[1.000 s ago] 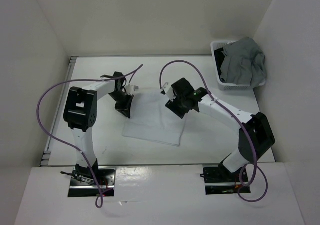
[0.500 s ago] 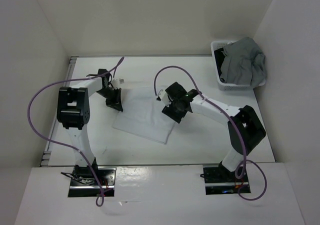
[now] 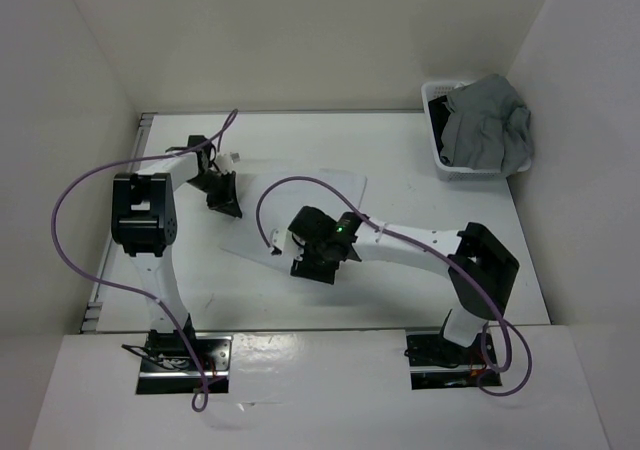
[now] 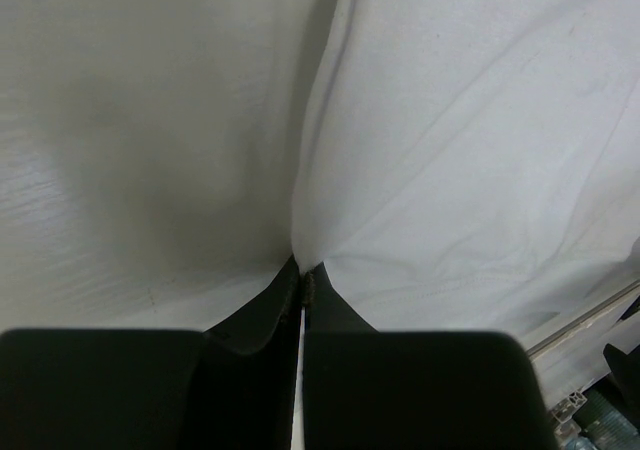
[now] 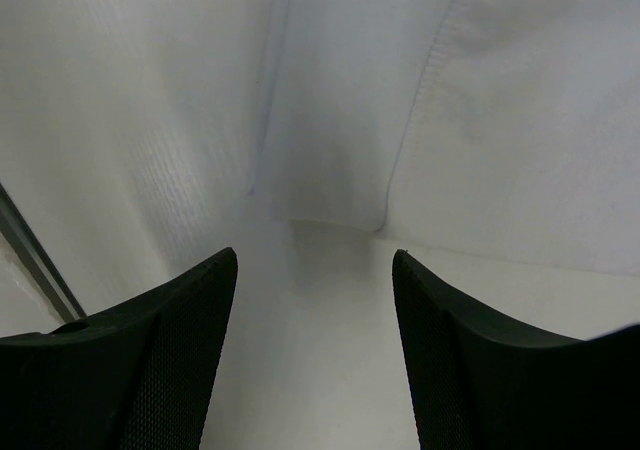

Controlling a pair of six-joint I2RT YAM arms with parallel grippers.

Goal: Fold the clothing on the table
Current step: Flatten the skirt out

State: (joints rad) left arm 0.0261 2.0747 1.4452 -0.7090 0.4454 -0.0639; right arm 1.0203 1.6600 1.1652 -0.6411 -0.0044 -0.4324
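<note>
Our right hand [image 3: 312, 260] swung to a corner of the thin white fabric garment [image 3: 320, 195], spread apart; left hand [image 3: 224, 202] pinches its edge, anchoring it.

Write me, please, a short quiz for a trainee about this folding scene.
1. True or false: the left jaws are shut on the clothing.
2. Where is the grey garment? A) piled in the white basket; B) in the right jaws; C) under the clothing.
3. Fill in: the right jaws stand ____ near a corner of the clothing.
Key: 1 true; 2 A; 3 open.
</note>
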